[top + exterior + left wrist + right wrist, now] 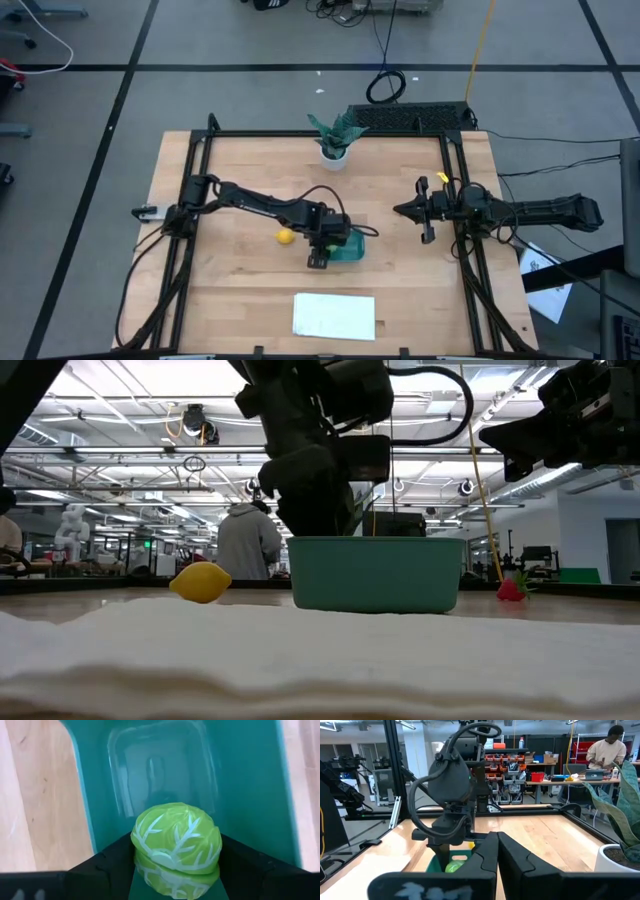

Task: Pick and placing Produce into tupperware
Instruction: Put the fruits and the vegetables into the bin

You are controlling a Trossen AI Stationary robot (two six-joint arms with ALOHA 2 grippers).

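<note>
Grey floor [250, 40] crossed by dark lines around the wooden table [250, 170]; cables [385, 85] trail behind; ceiling strip lights [120, 455] glow; cluttered shelves [530, 770] beyond.

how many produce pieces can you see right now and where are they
3. The green piece is held in the left gripper over the teal tub. The yellow lemon lies on the table left of the tub. The small red piece sits beyond the tub's right side.

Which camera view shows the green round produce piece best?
The left wrist view: the green piece fills it, held between the left gripper fingers over the teal tub. The right wrist view shows a small green patch. The high and low views hide it.
</note>
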